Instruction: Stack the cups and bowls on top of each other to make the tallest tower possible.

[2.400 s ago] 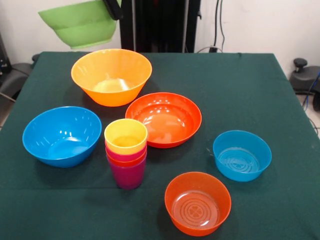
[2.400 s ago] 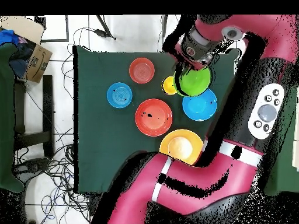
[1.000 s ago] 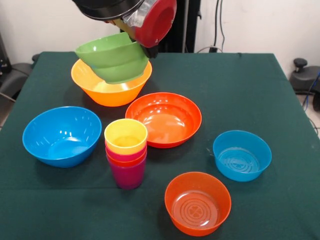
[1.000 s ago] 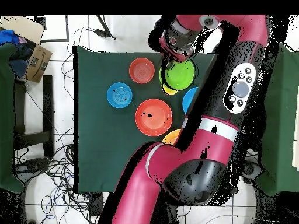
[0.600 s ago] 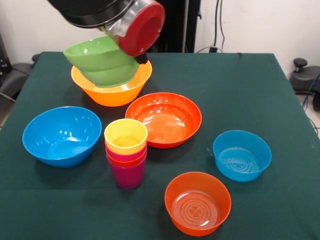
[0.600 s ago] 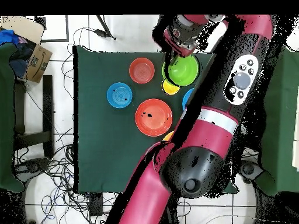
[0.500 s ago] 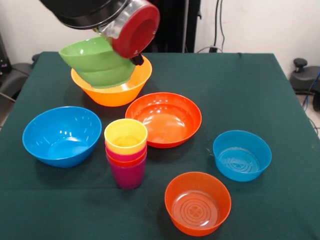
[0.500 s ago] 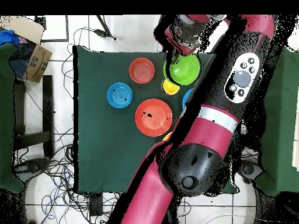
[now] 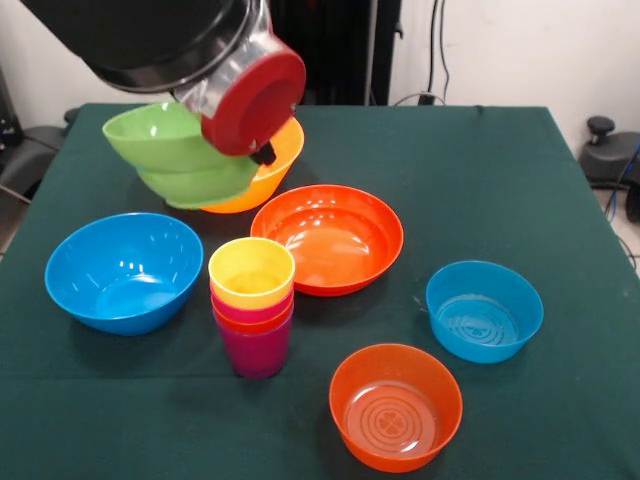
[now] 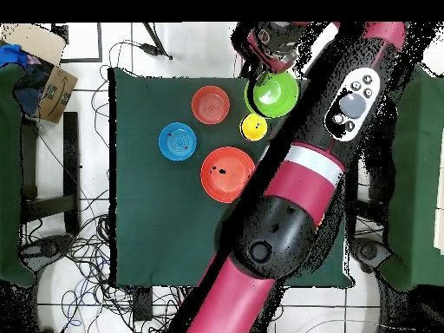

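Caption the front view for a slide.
Small glossy green plastic bowl carried tilted above the table, beside a stack of four plastic cups.

Tower (image 9: 252,305) mid-table, large bowl (image 9: 123,270) left of it, shallow bowl (image 9: 327,238) behind-right, two small bowls (image 9: 396,406) right

bowls (image 9: 326,238): glossy plastic | cups (image 9: 252,305): glossy plastic | table cover (image 9: 480,180): matt green cloth

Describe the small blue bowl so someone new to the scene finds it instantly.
In the front view, start at the wide red-orange bowl mid-table. The small blue bowl sits apart, nearer the camera and to the picture's right, beside the small orange bowl. The only other blue bowl is much larger, at picture left.
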You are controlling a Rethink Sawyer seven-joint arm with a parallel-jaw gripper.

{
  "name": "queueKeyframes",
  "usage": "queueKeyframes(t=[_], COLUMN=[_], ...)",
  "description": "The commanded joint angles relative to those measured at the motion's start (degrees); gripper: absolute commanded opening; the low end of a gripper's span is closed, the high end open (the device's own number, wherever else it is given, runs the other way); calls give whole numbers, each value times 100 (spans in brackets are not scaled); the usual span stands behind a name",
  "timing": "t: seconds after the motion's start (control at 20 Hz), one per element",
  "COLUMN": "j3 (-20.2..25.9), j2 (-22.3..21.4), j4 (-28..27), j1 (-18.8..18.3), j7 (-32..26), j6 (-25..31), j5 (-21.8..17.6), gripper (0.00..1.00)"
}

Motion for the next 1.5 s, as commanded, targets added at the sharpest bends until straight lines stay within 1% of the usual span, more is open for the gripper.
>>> queueKeyframes(t=[0.05, 0.25, 0.55, 0.9, 1.15, 1.4, 1.5], j3=[-1424, -1755, -2192, -2439, -2223, -1953, -1881], j2=[-32, -19, -31, -31, 59, 146, 177], j4=[-54, -32, -3, 24, 48, 86, 97], j1=[-60, -83, -118, -130, -68, 5, 18], j7=[-1017, -898, -872, -791, -511, -346, -268], j6=[-721, -808, -910, -794, -774, -864, -879], j5=[801, 1195, 1605, 1858, 1818, 1682, 1685], gripper=[0, 0, 0, 0, 0, 0, 0])
